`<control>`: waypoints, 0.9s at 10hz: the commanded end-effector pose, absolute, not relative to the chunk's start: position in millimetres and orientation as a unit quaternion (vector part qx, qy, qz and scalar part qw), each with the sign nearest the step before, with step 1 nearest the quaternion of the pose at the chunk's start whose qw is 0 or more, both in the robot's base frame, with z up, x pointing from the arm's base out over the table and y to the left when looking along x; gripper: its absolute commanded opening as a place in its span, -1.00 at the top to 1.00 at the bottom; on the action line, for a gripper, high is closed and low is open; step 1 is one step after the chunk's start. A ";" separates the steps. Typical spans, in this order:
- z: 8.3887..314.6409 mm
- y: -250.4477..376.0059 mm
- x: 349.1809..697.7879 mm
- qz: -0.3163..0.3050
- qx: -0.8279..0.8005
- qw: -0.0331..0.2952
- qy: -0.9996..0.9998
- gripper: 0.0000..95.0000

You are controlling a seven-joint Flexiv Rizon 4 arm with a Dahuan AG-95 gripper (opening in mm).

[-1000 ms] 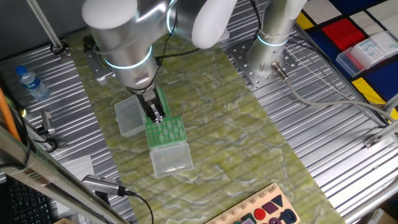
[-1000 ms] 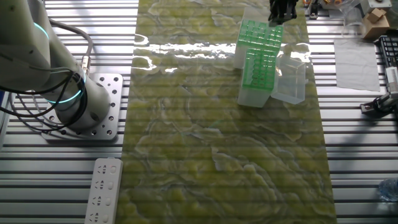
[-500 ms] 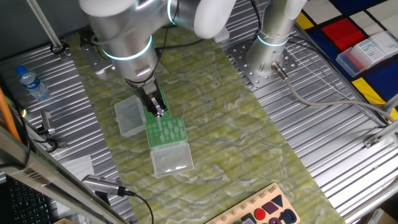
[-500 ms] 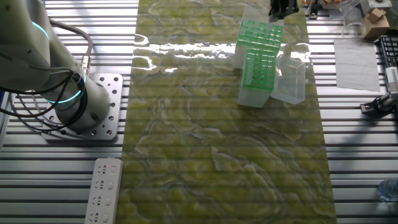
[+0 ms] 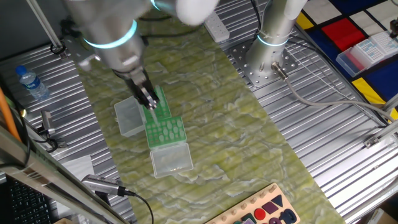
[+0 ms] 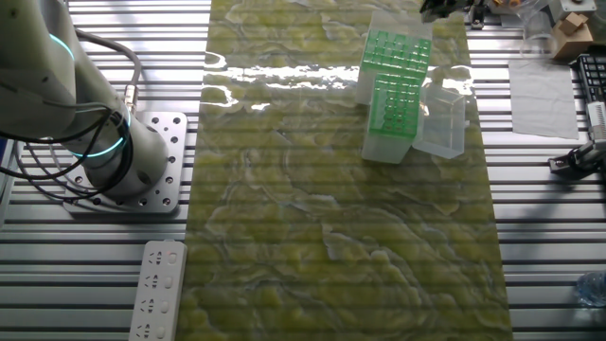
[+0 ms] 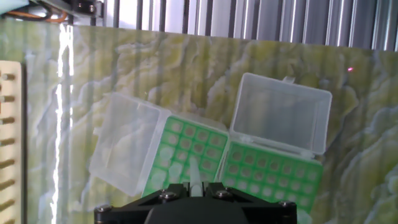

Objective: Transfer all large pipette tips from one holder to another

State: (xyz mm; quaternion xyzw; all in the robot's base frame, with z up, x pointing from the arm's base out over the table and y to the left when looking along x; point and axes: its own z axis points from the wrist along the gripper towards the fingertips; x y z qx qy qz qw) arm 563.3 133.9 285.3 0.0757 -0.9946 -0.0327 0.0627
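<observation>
Two green racks stand side by side on the green mat, each with its clear lid open: the near rack (image 5: 166, 130) and the far one (image 5: 160, 101). In the hand view they show as the left rack (image 7: 186, 155) and the right rack (image 7: 270, 174), with pale round tips in their holes. My gripper (image 7: 194, 185) is shut on one whitish pipette tip (image 7: 194, 169) and holds it above the left rack. It also shows in one fixed view (image 5: 149, 101) and at the top edge of the other (image 6: 440, 8).
The open clear lids (image 7: 127, 146) (image 7: 283, 112) lie beside the racks. A wooden board (image 7: 9, 124) is at the mat's end. A water bottle (image 5: 31, 84), a second arm's base (image 5: 273, 37) and a power strip (image 6: 156, 289) stand off the mat.
My arm has risen and drawn back from the racks, the gripper staying shut with the tip between its fingers. The racks and lids have not moved.
</observation>
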 end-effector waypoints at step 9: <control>295.1 101.6 538.7 -0.029 0.112 0.089 -0.989 1.00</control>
